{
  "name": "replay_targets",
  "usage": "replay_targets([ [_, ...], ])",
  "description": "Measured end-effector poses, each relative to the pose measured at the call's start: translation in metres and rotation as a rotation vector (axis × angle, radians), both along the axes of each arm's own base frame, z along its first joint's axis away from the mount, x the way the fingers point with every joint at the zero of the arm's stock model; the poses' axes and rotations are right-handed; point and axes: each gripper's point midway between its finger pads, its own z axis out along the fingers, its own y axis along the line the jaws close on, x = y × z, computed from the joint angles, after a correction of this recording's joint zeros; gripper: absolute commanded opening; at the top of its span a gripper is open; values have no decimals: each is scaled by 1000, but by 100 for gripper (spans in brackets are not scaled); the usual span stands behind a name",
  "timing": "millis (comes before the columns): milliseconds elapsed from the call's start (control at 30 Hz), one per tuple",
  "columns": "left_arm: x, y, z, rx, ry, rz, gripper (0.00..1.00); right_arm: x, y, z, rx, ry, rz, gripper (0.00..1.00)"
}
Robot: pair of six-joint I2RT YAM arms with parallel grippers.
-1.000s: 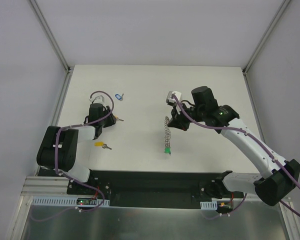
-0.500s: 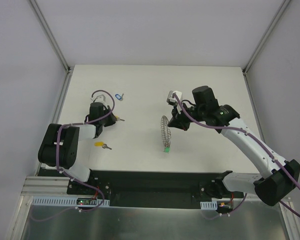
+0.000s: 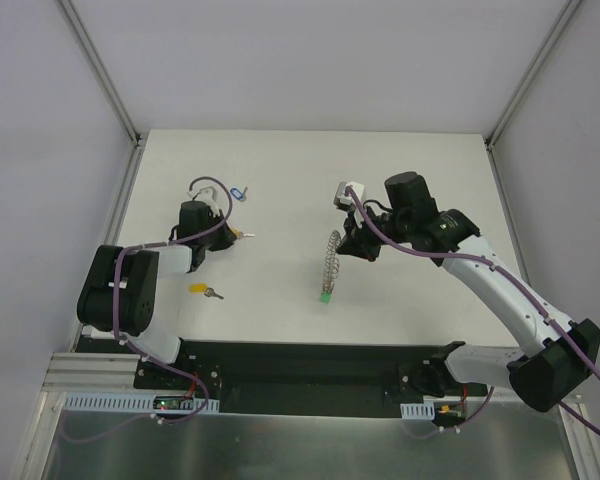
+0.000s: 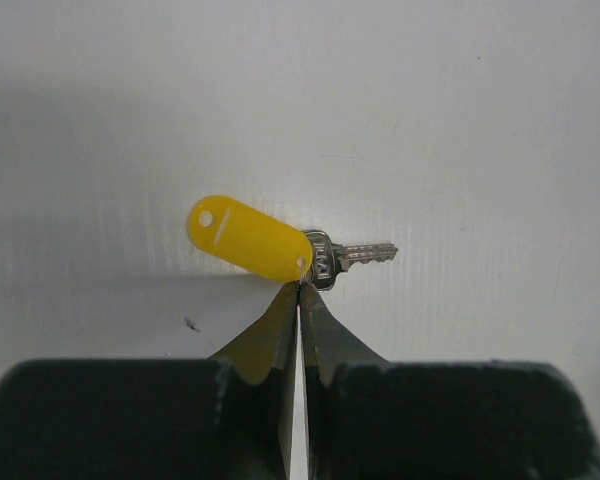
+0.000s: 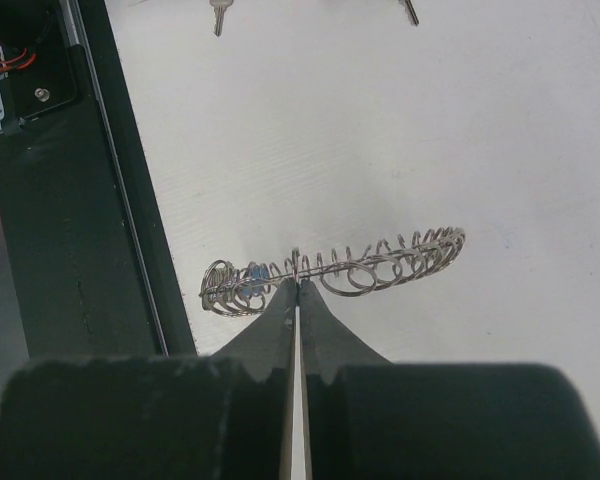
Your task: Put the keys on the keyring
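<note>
My left gripper point(image 4: 299, 288) is shut on a key with a yellow tag point(image 4: 250, 238), pinching it where the tag meets the metal key; its blade point(image 4: 365, 254) points right. From above, this gripper point(image 3: 228, 232) sits at the table's left with the yellow-tagged key point(image 3: 238, 233) at its tips. My right gripper point(image 5: 297, 285) is shut on the rim of the keyring point(image 5: 380, 265), a coiled wire ring seen edge-on. In the top view the keyring point(image 3: 330, 258) hangs from the right gripper point(image 3: 343, 248), with a green key point(image 3: 325, 296) at its lower end.
A second yellow key point(image 3: 202, 290) lies near the front left, and a blue key point(image 3: 239, 193) lies at the back left. The black base strip point(image 5: 70, 200) runs along the near table edge, just beside the keyring's end. White walls enclose the table.
The left gripper has shut on the yellow-tagged key. The keyring in the right gripper has swung, its green-key end shifting slightly left and up.
</note>
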Motion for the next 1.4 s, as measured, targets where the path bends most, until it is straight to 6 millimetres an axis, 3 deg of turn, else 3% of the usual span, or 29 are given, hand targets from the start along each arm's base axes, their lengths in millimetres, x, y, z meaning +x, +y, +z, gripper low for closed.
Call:
replay_targets([
  [200, -2, -15, 6, 26, 7, -99, 0, 2, -3, -1, -12, -3, -15, 1],
  [367, -8, -54, 25, 92, -27, -268, 0, 7, -13, -1, -44, -27, -62, 1],
  [567, -40, -93, 44, 150, -53, -455, 0, 13, -32, 8, -77, -95, -144, 1],
  [833, -92, -102, 72, 197, -51, -596, 0, 16, -59, 20, -105, -190, -254, 1],
  [1033, -121, -121, 63, 285, 31, -746, 0, 15, -78, 21, -134, -233, -328, 1],
  [1233, -115, -142, 43, 385, 97, -837, 0, 13, -88, 21, -144, -253, -375, 1],
  [1400, -98, -166, 27, 443, 123, -902, 0, 11, -94, 25, -140, -270, -399, 1],
])
